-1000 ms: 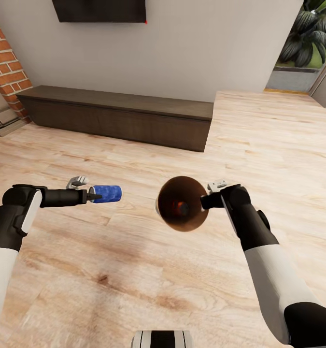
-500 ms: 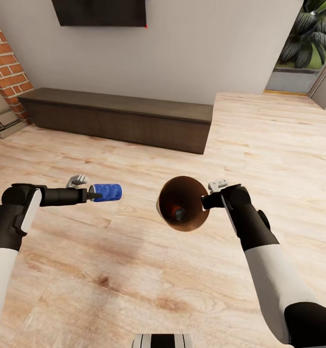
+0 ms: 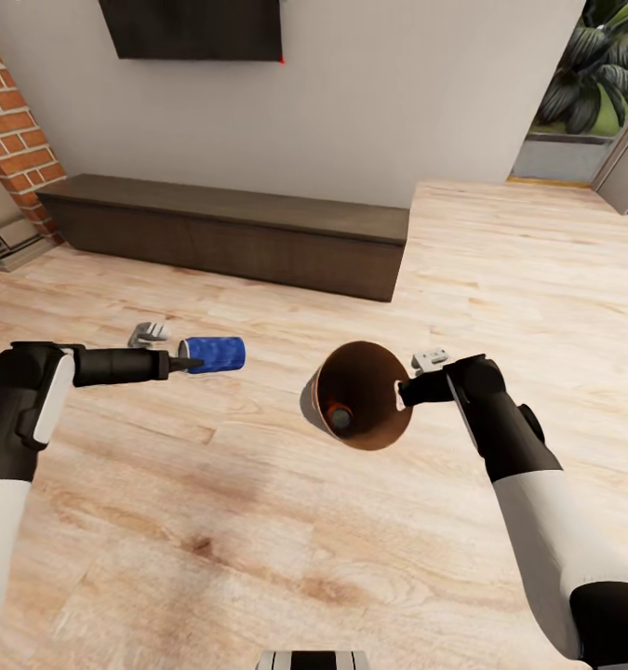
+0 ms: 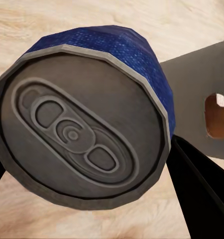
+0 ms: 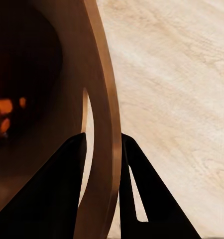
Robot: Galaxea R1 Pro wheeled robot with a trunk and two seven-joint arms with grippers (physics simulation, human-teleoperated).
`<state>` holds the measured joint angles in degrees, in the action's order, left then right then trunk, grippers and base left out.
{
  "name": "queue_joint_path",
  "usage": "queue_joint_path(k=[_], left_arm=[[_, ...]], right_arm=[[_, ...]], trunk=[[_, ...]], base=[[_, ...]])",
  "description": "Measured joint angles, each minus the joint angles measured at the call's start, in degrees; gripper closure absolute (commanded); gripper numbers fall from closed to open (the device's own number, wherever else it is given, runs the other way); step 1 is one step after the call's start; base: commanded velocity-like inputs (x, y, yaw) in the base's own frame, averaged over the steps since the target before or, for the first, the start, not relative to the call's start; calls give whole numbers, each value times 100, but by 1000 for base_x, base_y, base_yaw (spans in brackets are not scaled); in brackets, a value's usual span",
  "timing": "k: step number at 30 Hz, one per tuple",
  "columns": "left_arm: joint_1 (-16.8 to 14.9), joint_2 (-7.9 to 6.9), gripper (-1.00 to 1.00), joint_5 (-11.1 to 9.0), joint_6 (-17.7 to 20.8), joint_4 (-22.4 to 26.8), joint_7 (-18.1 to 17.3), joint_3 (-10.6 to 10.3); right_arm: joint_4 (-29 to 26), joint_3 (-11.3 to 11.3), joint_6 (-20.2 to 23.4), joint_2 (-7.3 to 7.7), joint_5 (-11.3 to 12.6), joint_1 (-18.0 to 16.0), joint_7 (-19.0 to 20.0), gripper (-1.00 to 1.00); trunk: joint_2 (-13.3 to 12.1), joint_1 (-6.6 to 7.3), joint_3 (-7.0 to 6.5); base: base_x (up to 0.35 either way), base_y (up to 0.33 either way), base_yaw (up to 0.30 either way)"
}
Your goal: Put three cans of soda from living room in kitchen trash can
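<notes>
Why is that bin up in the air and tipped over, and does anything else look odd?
The bin hangs above the floor, tilted with its mouth toward the camera, because the right tool pinches its rim. Something orange and grey lies inside. The left tool holds a blue can sideways by its end. Nothing looks spilled or broken.

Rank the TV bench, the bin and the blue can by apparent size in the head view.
1. Dark TV bench, largest by far.
2. Bin, held at its rim by the right claw.
3. Blue can, in the left claw, smallest.
</notes>
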<state>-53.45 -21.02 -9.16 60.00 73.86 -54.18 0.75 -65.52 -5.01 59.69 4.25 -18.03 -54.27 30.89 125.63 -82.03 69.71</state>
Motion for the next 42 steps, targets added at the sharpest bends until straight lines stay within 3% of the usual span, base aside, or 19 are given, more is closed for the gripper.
queue_joint_path(k=[7,10,14,17,25,33,37,42], left_arm=[[-9,-16,100,14,0,393,-1057,-22],[-22,-21,100,36,0,440,-1324,-22],[-31,-23,100,54,0,462,-1559,-22],[-33,-24,100,53,0,472,-1807,-22],[-41,-52,100,58,0,565,-2209,-27],[-45,-58,100,55,0,615,-2390,-159],[-47,-54,100,52,0,620,-2495,-173],[-51,-52,100,56,0,619,-2646,-178]], right_arm=[[94,-8,-6,129,-4,-21,261,100],[186,-19,-21,149,-75,-30,512,100],[399,-33,21,165,74,-43,832,100],[689,-45,-22,171,-67,-101,925,100],[1499,-147,-25,195,-15,-508,1275,100],[2124,-192,-37,353,-45,-868,1562,100],[2373,-361,-53,386,-75,-1031,1586,100],[2632,-508,-43,394,-45,-1207,1600,100]], trunk=[[-281,154,-126],[-401,219,-179],[-562,307,-251],[-682,373,-305],[-1003,549,-449],[-1324,725,-593],[-1484,813,-664],[-1486,813,-665]], base=[[0,0,0],[0,0,0],[0,0,0],[0,0,0],[0,0,0],[0,0,0],[0,0,0],[0,0,0]])
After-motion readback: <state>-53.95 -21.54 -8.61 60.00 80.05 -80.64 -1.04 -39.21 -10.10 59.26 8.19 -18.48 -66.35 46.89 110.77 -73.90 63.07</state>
